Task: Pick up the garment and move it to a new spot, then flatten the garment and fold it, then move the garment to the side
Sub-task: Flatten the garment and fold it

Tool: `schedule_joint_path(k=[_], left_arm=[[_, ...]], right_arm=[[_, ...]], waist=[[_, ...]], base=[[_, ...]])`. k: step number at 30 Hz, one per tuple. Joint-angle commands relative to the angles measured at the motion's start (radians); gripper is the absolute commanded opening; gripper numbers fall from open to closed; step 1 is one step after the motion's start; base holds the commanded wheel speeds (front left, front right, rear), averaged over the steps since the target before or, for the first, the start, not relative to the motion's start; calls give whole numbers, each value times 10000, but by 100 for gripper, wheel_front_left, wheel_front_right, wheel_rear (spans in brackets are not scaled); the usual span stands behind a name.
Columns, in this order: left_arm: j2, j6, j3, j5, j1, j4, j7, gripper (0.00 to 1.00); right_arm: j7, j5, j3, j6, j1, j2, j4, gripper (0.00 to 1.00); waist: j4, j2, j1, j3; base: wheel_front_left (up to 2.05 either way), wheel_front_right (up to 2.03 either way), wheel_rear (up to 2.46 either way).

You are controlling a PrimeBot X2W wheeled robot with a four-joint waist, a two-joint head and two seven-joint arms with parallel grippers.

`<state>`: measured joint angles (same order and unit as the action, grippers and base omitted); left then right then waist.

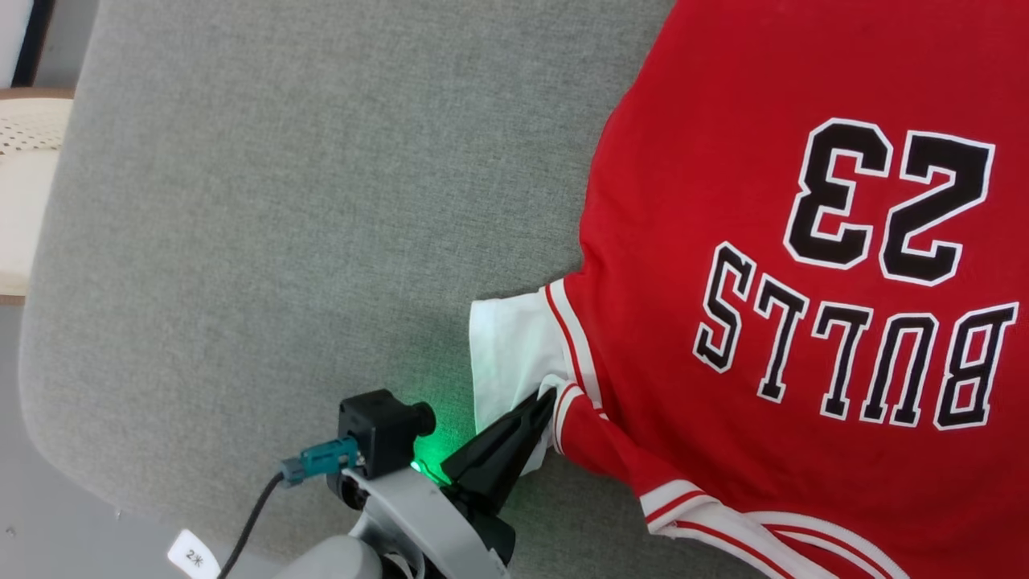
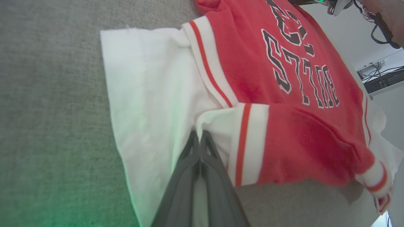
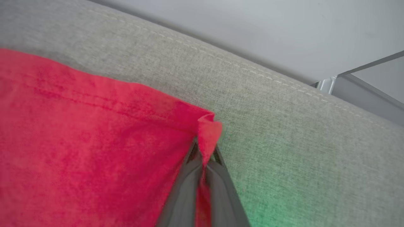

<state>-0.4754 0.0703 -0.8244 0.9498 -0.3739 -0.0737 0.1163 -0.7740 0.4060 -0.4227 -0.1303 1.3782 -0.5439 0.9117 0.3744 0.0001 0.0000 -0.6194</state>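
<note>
I hold the garment's [image 1: 723,161] white sleeve [image 2: 142,78] in my closed left gripper [image 2: 199,137], its red hem corner [image 3: 208,126] in my closed right gripper [image 3: 204,154]. The cloth lies between them, ready to stretch flat, I reckon.

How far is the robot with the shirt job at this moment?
Done: the garment lies spread, lettering up, on the grey cushion. In hand: the left gripper pinches the white sleeve, the right gripper a red hem corner. Left: folding it and moving it aside.
</note>
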Motion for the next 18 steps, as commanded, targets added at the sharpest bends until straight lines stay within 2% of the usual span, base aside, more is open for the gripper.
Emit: schedule_joint_path(k=[1, 4, 9, 13, 18], left_arm=[[-3, 78, -33, 58, -23, 348, -81, 0], [77, -28, -28, 149, 4, 435, -9, 0], [9, -116, 73, 195, -73, 772, 67, 0], [2, -254, 95, 198, -209, 1028, 79, 0], [-80, -319, 176, 354, -224, 1390, 16, 0]], right_arm=[[-76, 20, -232, -4, -783, 1, 605, 0], [381, -215, -523, 3, -909, -112, 609, 0], [839, 434, -764, -6, -1503, 124, 594, 0], [917, 1066, -1480, -4, -2291, -297, -25, 0], [839, 2242, -2286, -3, -3358, -1055, -1372, 0]], waist=[[-48, -1, 0, 70], [-155, -1, 0, 370], [-509, -1, 0, 1174], [-814, -1, 0, 1926], [-1339, -1, 0, 2798]], base=[[0, 0, 0], [0, 0, 0], [0, 0, 0], [0, 0, 0], [0, 0, 0]])
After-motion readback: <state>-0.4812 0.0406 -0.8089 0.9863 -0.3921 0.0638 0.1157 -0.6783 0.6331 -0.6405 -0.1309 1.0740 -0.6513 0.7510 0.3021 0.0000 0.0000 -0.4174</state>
